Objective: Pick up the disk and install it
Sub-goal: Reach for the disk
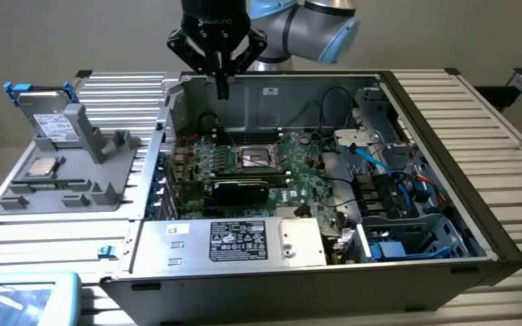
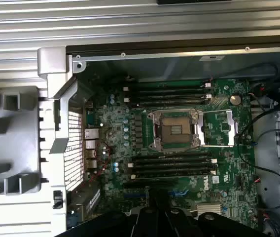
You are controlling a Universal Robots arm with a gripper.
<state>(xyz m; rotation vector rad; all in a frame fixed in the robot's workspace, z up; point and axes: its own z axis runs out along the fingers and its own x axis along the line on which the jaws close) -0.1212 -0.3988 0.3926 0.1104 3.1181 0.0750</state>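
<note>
My fingers (image 1: 222, 89), pressed together and empty, hang over the open computer case's (image 1: 284, 102) back edge; the disk (image 1: 54, 123) stands well apart in the grey rack (image 1: 107, 178).

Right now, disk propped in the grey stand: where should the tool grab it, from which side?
Probably the free upper end of the disk, across its blue bracket edges, coming from above: it leans upright with its lower end seated in the grey stand.
</note>
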